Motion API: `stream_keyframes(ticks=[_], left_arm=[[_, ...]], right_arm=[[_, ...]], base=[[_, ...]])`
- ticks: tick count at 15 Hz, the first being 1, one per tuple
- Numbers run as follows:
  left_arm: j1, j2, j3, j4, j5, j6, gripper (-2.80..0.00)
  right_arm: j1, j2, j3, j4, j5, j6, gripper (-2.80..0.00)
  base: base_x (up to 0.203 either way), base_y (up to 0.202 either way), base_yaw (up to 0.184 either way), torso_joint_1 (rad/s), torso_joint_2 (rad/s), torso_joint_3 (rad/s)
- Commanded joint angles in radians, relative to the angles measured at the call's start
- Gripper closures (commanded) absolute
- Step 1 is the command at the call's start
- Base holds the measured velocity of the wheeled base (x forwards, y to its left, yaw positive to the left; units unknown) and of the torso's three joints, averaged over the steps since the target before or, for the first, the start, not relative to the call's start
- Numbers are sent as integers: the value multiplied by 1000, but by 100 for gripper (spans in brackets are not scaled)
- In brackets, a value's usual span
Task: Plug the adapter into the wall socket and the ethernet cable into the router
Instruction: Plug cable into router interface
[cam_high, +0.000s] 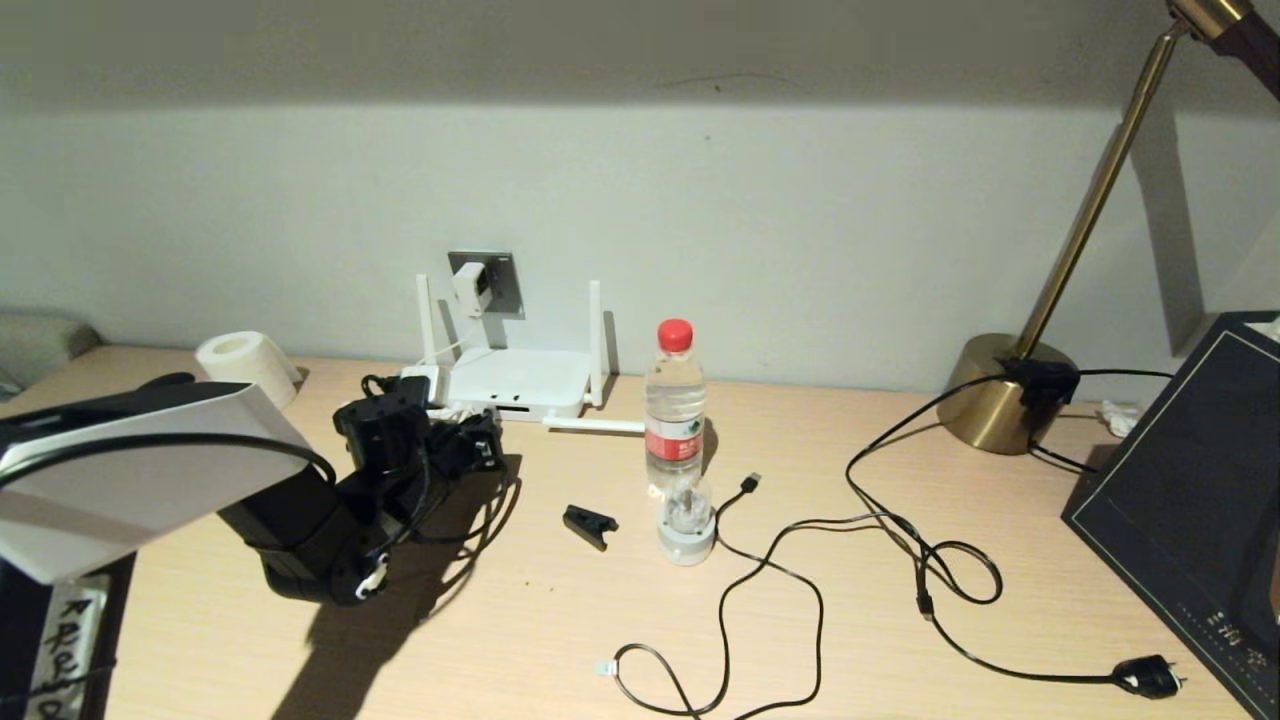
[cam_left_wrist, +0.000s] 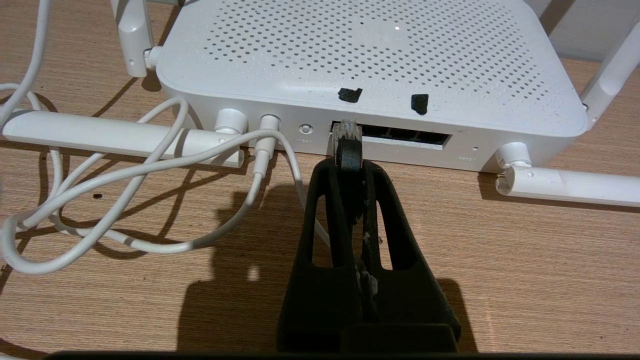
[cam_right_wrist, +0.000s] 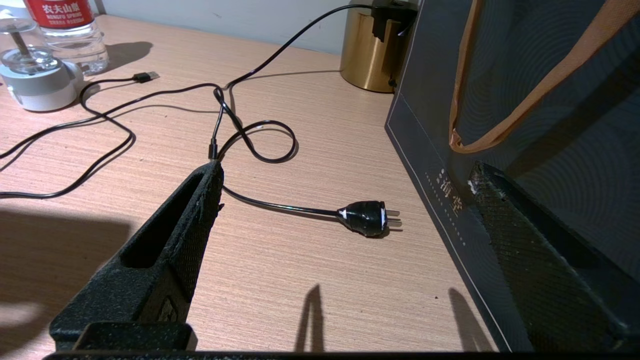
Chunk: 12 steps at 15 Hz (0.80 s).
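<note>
The table (cam_high: 560, 620) carries everything, with the wall behind it. On the far right stands a dark paper bag (cam_high: 1190, 500), beside a brass lamp (cam_high: 1000, 390) whose black cord with a mains plug (cam_right_wrist: 367, 218) lies loose on the wood. Near the middle are a water bottle (cam_high: 675, 400) and, in front of it, a small round white gadget (cam_high: 686, 520).

The router (cam_high: 515, 380) sits against the wall with its antennas up or folded flat. Directly above it is the wall socket (cam_high: 487, 283), and the adapter (cam_high: 470, 285) appears to be already seated in it, its white cord running down to the router's round power jack. That half of the job looks done.

The left gripper (cam_left_wrist: 346, 162) is low at the router's front, closed on the ethernet cable (cam_left_wrist: 348, 152). In the left wrist view the clear plug tip (cam_left_wrist: 346, 131) is at the left end of the dark port slot (cam_left_wrist: 400, 136), touching or just entering it; whether it has gone fully in cannot be told. What remains, by my reading, is pushing the plug home and letting go.

The right gripper (cam_right_wrist: 345, 210) hangs idle over the right side of the table near the bag, its jaws wide apart and holding nothing.

A small black clip (cam_high: 589, 525) lies apart on the table.
</note>
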Motion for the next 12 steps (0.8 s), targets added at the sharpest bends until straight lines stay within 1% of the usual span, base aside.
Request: stream_keyframes(ticks=[1, 12], left_arm=[[1, -2, -2, -7, 1, -1, 0], [1, 13, -22, -7, -1, 0, 0]], right_arm=[[0, 2, 29, -1, 1, -1, -280], [0, 2, 29, -1, 1, -1, -280]], base=[[0, 0, 0, 0, 0, 0], [0, 0, 0, 0, 0, 0]])
